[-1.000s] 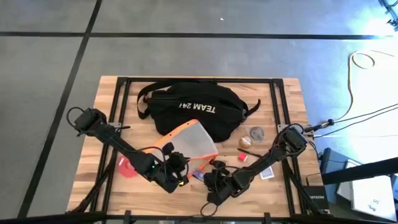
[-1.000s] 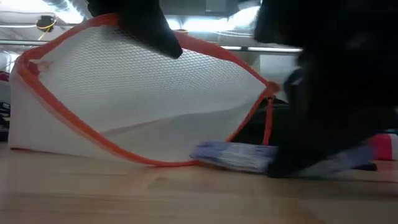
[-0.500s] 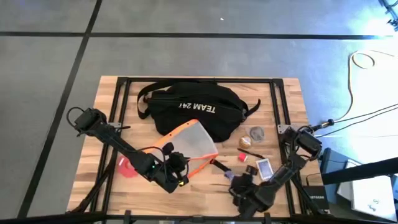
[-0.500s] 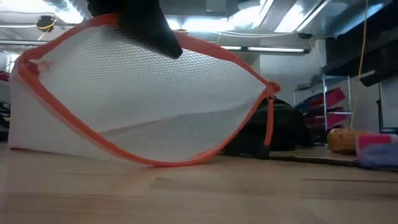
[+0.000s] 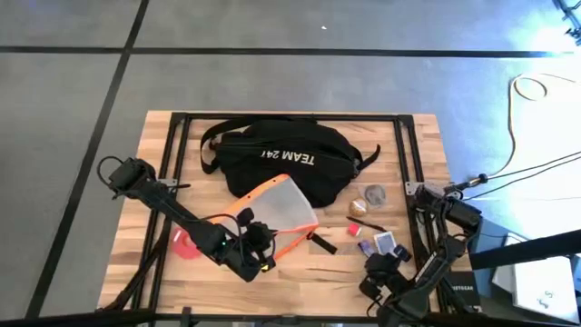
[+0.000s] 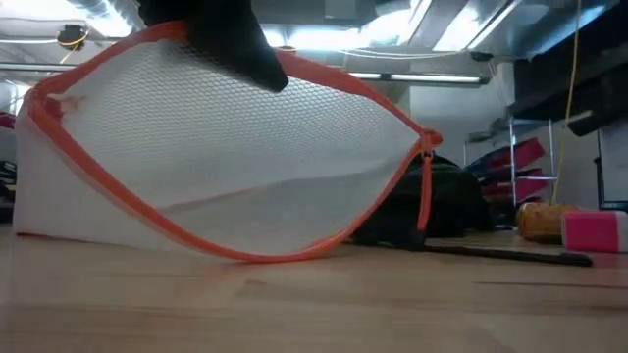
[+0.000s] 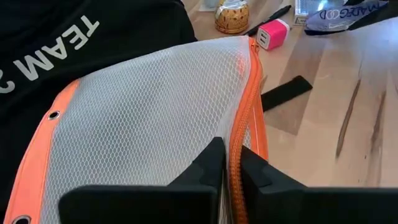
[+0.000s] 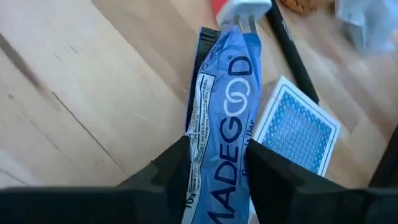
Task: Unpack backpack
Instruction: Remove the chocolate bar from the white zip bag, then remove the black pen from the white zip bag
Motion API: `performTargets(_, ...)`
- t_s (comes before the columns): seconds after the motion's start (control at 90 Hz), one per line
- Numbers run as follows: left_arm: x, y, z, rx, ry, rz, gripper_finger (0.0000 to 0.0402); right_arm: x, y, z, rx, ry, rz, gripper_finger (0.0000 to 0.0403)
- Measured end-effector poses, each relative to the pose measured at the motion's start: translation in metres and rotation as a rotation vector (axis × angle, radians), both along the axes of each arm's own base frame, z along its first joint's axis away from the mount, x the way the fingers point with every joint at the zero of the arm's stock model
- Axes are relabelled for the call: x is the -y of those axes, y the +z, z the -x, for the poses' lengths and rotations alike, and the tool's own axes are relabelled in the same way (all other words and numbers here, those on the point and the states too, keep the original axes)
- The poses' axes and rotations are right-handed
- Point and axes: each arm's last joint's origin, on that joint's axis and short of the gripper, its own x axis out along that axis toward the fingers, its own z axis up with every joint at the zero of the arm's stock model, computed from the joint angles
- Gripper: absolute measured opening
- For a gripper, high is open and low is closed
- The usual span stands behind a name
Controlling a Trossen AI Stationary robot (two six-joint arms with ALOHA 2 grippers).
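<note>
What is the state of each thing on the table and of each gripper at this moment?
backpack: lying flat on the table, not held.
mesh pouch: lifted by its orange zipper edge.
left gripper: shut on the mesh pouch's edge.
snack bar wrapper: held above the table.
right gripper: shut on the snack bar wrapper.
card deck: lying flat.
pink block: resting on the table.

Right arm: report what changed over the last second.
The right gripper, shut on the blue snack packet, carried it from beside the mesh pouch rightward to the table's front right corner. The left gripper stays clamped on the pouch's orange edge; the backpack did not move.
</note>
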Motion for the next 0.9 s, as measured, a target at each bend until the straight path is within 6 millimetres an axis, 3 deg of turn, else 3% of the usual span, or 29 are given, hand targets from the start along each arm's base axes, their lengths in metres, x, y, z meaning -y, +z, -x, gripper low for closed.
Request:
performTargets(0.244, 0.0, 0.0, 0.0, 0.0, 0.0, 0.0, 0.0, 0.006, 0.004, 0.003, 0.037, -0.124, 0.056, 0.0146)
performTargets(0.489, 0.0, 0.0, 0.0, 0.0, 0.0, 0.0, 0.0, 0.006, 0.005, 0.003, 0.039, -0.133, 0.049, 0.025)
performTargets(0.6, 0.0, 0.0, 0.0, 0.0, 0.001, -0.001, 0.0, 0.009, 0.016, -0.002, 0.18, -0.093, 0.064, 0.0292)
performTargets(0.789, -0.002, 0.0, -0.001, 0.007, 0.008, 0.001, 0.0, 0.022, 0.038, -0.041, 0.645, 0.066, 0.142, 0.0318)
performTargets(0.9, -0.002, 0.0, -0.002, 0.008, 0.008, 0.002, 0.0, 0.026, 0.039, -0.079, 0.685, 0.184, 0.179, 0.0319)
